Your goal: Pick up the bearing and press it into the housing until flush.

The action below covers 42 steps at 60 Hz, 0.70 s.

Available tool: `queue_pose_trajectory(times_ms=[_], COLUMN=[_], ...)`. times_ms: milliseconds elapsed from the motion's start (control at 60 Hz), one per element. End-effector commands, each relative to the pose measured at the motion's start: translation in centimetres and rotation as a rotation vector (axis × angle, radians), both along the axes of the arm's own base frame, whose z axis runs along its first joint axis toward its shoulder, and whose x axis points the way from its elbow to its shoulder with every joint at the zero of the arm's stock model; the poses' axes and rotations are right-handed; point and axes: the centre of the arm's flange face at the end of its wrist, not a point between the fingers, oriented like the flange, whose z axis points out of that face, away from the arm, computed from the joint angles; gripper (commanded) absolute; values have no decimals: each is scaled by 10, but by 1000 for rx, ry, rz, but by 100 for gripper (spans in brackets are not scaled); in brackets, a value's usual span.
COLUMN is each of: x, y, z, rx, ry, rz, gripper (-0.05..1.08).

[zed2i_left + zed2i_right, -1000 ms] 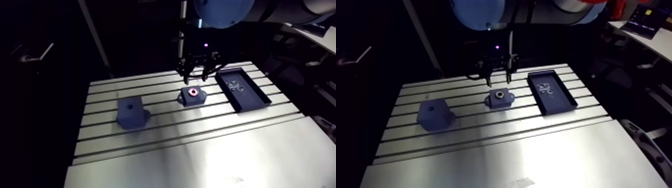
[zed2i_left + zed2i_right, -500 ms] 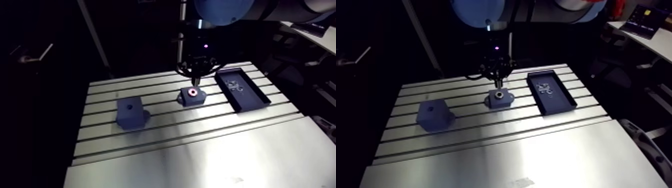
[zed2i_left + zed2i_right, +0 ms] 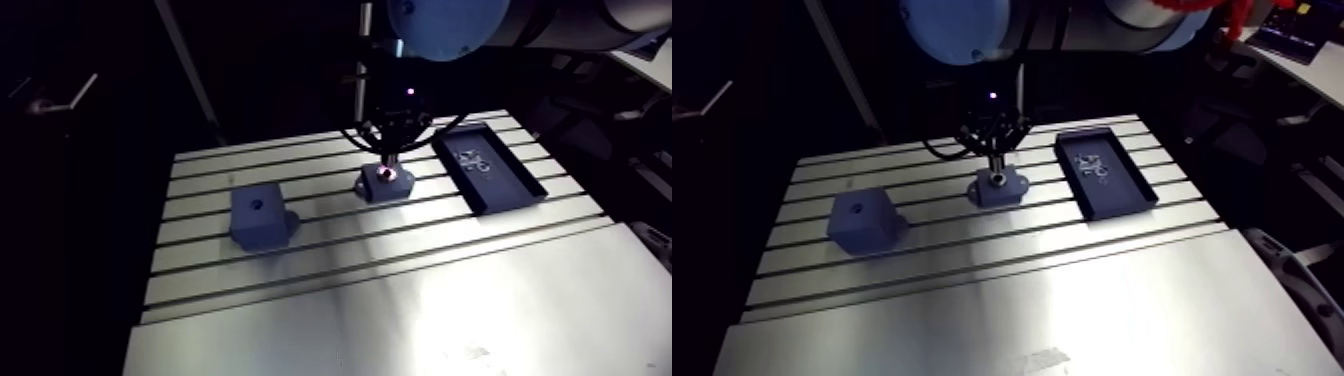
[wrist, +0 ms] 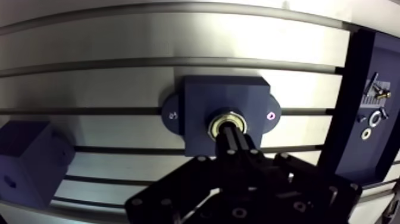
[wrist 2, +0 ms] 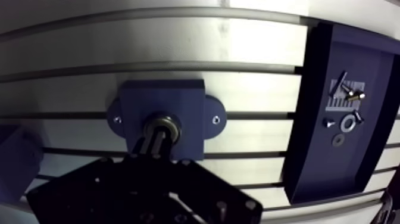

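Dark-blue housing (image 4: 202,95) sits on the far middle of the slotted aluminium worktop (image 3: 400,300), and the steel bearing (image 4: 226,118) lies in its round bore. Over it the pincer (image 4: 231,136) points straight down with its two fingers pressed together, pinching nothing, their tips set on the middle of the bearing. Left of the housing stands a dark-blue block (image 3: 258,215) with a hole in its top; to the right lies a dark tray (image 5: 333,173) holding small screws and washers (image 5: 348,107).

Arm view: dim, dark surroundings | bright glare on the near tabletop (image 3: 450,300) | wrist view: brighter tabletop, slots (image 4: 119,62) bowed toward the edges | hand (image 4: 232,136) a black silhouette against lit metal
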Motion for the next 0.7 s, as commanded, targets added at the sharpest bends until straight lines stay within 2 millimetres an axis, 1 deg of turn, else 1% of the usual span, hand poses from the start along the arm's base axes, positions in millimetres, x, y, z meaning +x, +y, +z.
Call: queue_pose_trajectory(times_ms=[17,133,700], x=[-1,0,1], y=[0,-1,1], z=[-7,-10,-12], rx=[-7,-7,-6], ry=[-3,-1,0], rz=[-2,0,2], gripper=[108,108,108])
